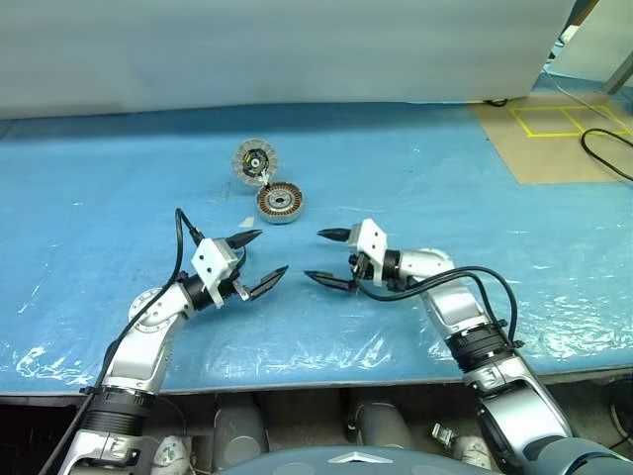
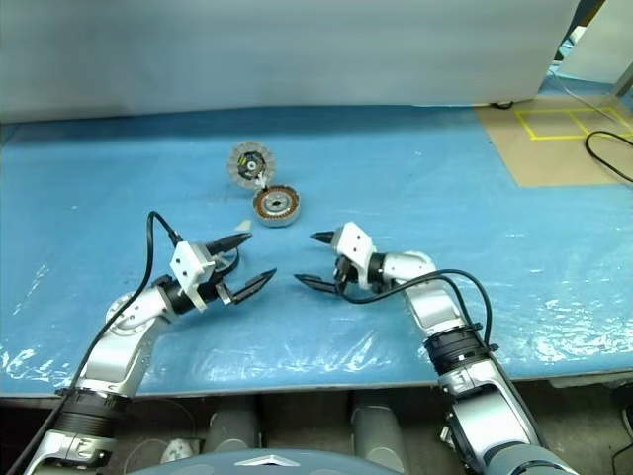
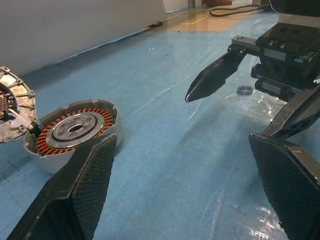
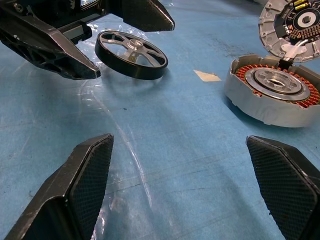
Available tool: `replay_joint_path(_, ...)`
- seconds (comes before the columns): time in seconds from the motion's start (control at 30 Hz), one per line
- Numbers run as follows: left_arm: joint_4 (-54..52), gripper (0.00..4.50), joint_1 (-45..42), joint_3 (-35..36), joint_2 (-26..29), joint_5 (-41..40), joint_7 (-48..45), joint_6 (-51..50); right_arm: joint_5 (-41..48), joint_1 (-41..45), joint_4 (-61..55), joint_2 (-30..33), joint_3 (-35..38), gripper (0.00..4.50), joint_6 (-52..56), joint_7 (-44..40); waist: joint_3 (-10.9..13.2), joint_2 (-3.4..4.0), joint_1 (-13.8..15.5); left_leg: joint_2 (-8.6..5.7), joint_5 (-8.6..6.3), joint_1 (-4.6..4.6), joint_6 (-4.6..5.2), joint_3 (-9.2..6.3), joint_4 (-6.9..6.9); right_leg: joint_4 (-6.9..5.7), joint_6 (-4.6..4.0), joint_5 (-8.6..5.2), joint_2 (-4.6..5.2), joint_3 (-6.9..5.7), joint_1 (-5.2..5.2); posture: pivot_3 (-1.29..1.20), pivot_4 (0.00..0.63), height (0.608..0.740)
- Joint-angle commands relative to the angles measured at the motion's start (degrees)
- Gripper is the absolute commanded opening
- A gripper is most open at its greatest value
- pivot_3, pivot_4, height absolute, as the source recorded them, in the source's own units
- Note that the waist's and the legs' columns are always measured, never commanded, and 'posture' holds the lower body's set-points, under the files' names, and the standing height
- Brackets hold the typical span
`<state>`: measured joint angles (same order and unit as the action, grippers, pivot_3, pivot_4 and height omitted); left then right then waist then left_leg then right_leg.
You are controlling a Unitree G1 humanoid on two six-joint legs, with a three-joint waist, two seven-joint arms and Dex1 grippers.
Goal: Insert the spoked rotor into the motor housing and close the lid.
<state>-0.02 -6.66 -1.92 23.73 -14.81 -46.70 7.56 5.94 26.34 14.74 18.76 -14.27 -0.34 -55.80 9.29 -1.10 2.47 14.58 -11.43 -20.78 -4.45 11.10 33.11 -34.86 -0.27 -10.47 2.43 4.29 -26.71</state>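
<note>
Now both grippers wide, empty: left gripper (image 1: 255, 262), right gripper (image 1: 326, 257). Motor housing (image 1: 279, 202) at 12 o'clock from them, lid (image 1: 255, 160) open; spoked rotor (image 4: 131, 54) beside left fingers.

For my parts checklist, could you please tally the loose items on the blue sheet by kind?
Rotor: 1
Housing with joined lid: 1
Small grey ring: 1
Pale scrap: 1
Total: 4

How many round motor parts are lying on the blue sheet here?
3, excluding a small ring near the right gripper. The motor housing sits mid-table, its lid open, joined at the rim on the far side. The spoked rotor lies by the left gripper.
</note>
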Motion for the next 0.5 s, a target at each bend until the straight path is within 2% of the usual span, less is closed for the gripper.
replay_joint_path(0.03, -1.8, 4.46, 0.1, 0.3, 0.3, -0.1, 0.0, 1.1, 0.2, 0.9, -1.1, -0.1, 0.0, 4.50, -1.1, -0.1, 0.0, 0.00, 0.0, 0.00, 0.00, 0.00, 0.00, 0.00, 0.00, 0.00, 0.00, 0.00, 0.00, 0.00, 0.00, 0.00, 0.150, 0.740)
replay_joint_path(0.5, -2.5, 4.46, 1.4, 0.7, 0.2, -0.5, 0.2, 1.5, 0.0, 1.2, -0.9, 0.1, 0.1, 4.50, -1.1, -0.7, 0.0, 0.00, 0.0, 0.00, -0.01, 0.00, 0.03, 0.00, 0.00, 0.00, 0.00, 0.00, 0.00, 0.00, 0.00, 0.00, 0.150, 0.740)
